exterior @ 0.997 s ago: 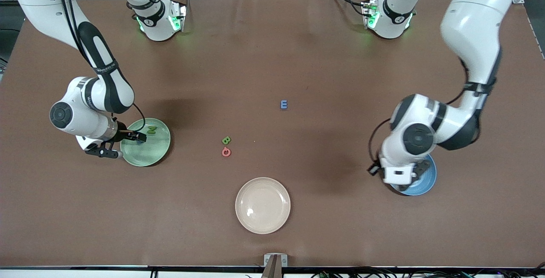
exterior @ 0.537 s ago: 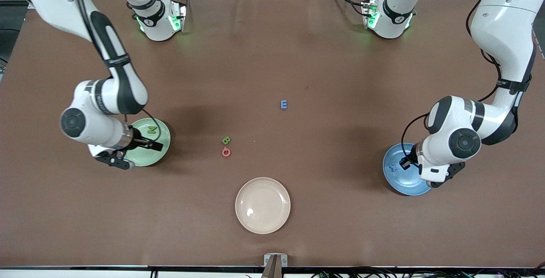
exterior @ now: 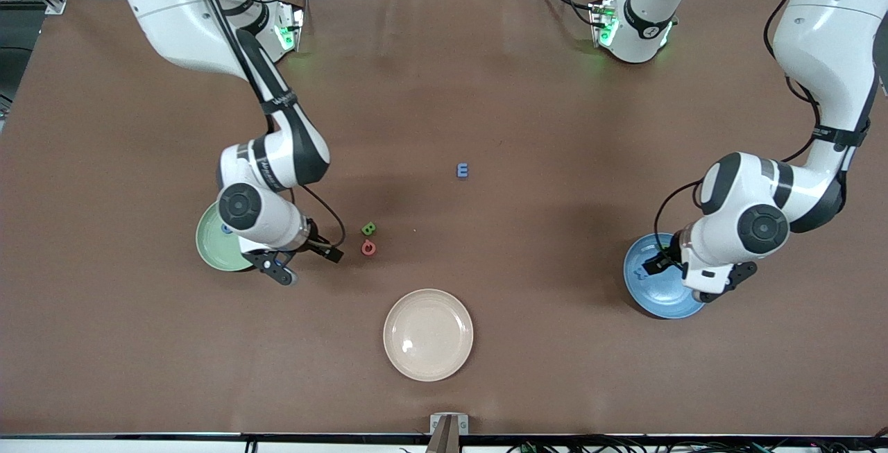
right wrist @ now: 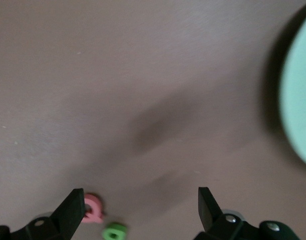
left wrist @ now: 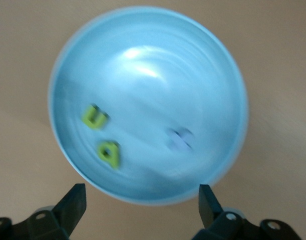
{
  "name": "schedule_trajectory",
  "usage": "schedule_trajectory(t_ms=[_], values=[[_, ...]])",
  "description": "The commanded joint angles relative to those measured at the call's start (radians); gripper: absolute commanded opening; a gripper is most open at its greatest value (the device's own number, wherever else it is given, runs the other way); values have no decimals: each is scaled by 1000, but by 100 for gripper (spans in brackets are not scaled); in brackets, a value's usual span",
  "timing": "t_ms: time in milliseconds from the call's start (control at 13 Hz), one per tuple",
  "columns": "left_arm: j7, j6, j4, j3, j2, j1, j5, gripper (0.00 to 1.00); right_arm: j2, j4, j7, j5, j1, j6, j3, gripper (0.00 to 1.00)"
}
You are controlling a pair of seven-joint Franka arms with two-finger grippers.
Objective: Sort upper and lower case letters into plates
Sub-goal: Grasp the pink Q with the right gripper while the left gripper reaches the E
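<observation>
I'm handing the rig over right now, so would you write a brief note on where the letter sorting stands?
Left gripper: open, empty, over the blue plate.
Right gripper: open, empty, over the table between the mint plate and the green B.
Done: blue plate holds two green letters and a blue one. A blue letter shows in the mint plate; the arm hides the rest of it.
Left: green B, the red letter beside it, and the blue E farther from the front camera. The beige plate holds nothing.
</observation>
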Motion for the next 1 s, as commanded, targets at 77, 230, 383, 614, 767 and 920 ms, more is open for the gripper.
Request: schedule_trajectory(t_ms=[77,230,383,614,767,920], values=[[-130,-15,-59,-141,-34,-11,0,99,91,35,40,5,48,110,-9,100],[-227,21,-102,-206,-34,-43,0,96,98,37,74,3,69,117,-9,100],[-334,115,-171,-266,-37,-86,16,95,106,52,111,0,100,115,-9,100],[-375,258,-226,-278,-14,-227,159,88,106,51,142,-9,126,117,-11,100],[-405,284,-217,-278,21,-303,223,78,108,49,142,-12,141,118,-12,92],[-472,290,-199,-266,65,-398,292,71,111,49,139,-30,145,117,-14,83]])
